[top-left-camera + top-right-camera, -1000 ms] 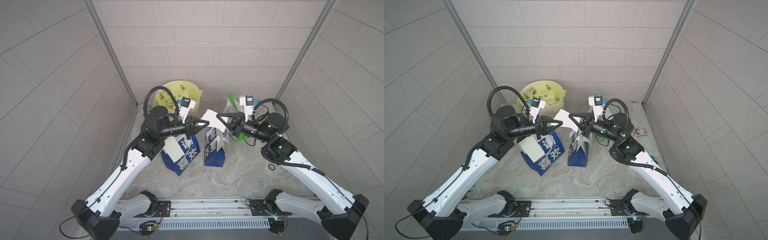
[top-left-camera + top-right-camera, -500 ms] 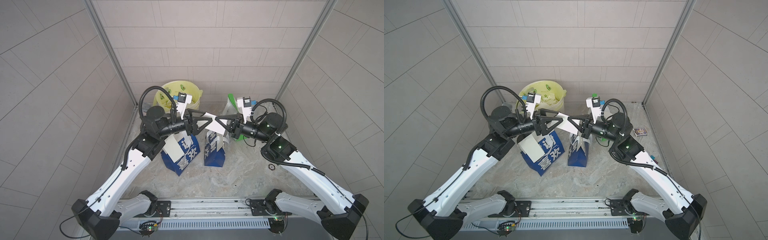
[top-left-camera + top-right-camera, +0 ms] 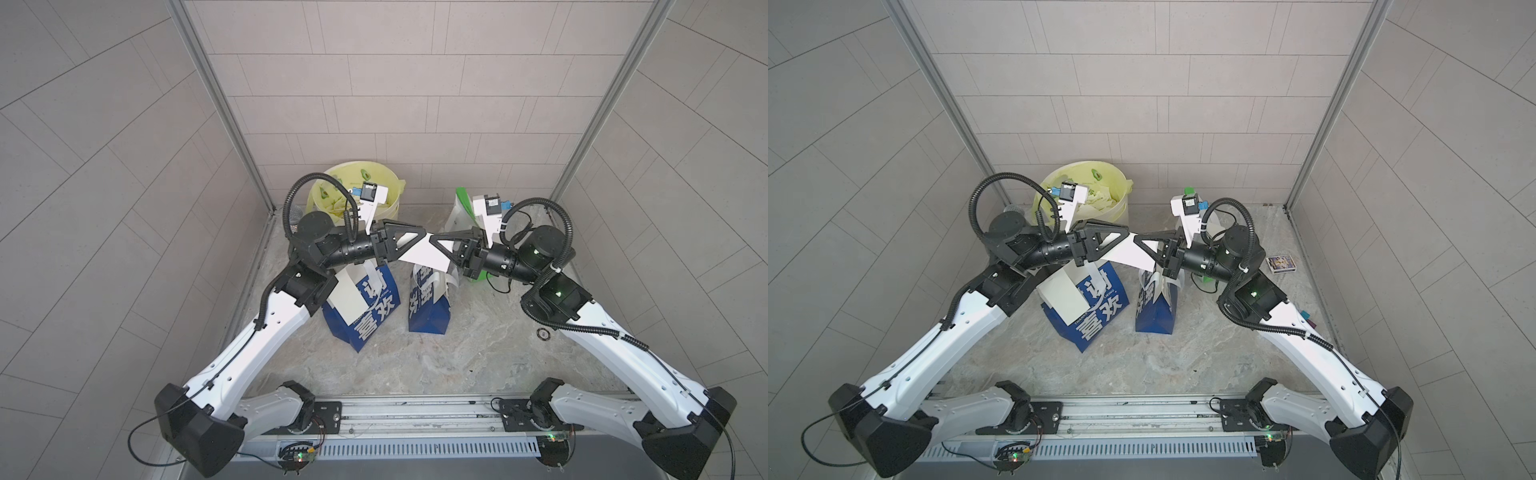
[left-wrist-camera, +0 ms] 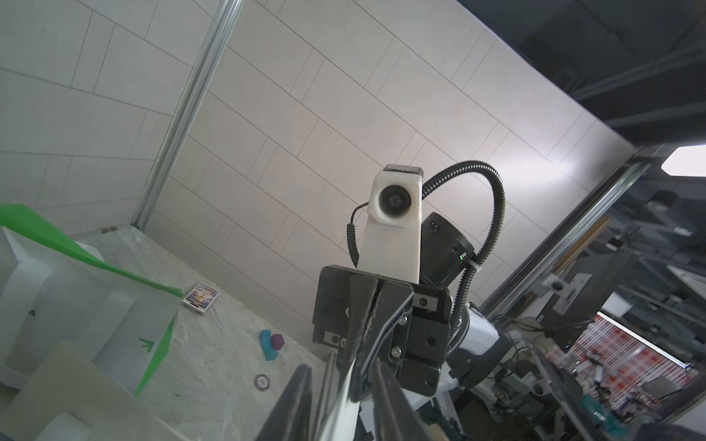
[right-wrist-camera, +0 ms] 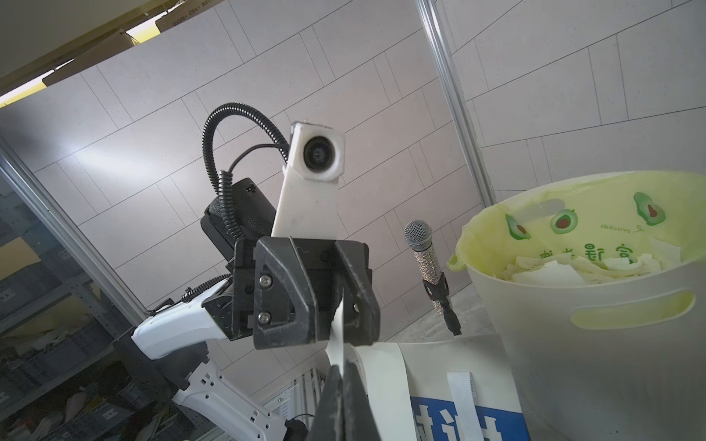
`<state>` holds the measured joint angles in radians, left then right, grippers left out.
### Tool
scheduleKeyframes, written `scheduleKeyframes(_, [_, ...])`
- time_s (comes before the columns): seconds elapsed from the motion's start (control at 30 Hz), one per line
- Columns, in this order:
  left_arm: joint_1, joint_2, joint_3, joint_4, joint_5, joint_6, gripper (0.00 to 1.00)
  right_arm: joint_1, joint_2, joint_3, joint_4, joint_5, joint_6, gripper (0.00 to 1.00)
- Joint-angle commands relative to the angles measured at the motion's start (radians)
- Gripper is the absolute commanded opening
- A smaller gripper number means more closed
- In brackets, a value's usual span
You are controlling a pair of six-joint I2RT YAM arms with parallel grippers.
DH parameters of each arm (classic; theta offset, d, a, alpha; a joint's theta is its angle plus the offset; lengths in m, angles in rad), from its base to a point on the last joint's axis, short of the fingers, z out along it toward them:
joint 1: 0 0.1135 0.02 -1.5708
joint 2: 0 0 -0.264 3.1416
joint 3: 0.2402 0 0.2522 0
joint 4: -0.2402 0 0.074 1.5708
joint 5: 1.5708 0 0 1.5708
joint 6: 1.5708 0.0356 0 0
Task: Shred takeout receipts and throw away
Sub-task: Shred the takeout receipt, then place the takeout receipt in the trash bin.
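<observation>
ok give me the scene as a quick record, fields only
receipt: one white slip, in the air between both grippers
right gripper: shut on the receipt
left gripper: jaws around the other end, grip unclear
second white slip: on a blue bag
bin: yellow-lined, white scraps inside
blue bags: two, below the receipt

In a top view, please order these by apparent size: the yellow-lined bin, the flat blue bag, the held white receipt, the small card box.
Largest: yellow-lined bin and flat blue bag, which look alike. Both are partly hidden, so I do not rank them.
Next: white receipt.
Smallest: small card box.
</observation>
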<state>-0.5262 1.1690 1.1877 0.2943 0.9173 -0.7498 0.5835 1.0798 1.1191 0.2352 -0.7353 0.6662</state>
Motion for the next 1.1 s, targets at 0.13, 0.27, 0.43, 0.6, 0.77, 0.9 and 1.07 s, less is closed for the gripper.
scheduleKeyframes(0.13, [-0.005,-0.006,0.012,0.015,0.011,-0.003,0.0,0.0,0.0,0.034,-0.061,0.035,-0.078,0.0])
scheduleKeyframes(0.27, [-0.016,-0.014,0.07,-0.214,-0.163,0.104,0.0,0.006,-0.018,0.06,-0.162,0.099,-0.234,0.0])
scheduleKeyframes(0.43, [-0.025,0.03,0.195,-0.566,-0.5,0.051,0.0,0.009,-0.045,0.093,-0.227,0.179,-0.485,0.0])
scheduleKeyframes(0.6, [-0.038,0.09,0.269,-0.713,-0.573,-0.034,0.0,0.009,-0.046,0.105,-0.196,0.138,-0.556,0.0])
scheduleKeyframes(0.77, [-0.039,0.109,0.304,-0.781,-0.696,0.016,0.0,0.01,-0.05,0.101,-0.098,0.09,-0.468,0.0])
scheduleKeyframes(0.9, [-0.037,0.154,0.41,-0.791,-0.826,0.178,0.0,0.009,-0.072,0.067,-0.042,0.15,-0.398,0.0])
scheduleKeyframes(1.07, [-0.025,0.257,0.56,-0.755,-1.058,0.414,0.0,0.009,-0.099,0.012,-0.058,0.25,-0.397,0.0])
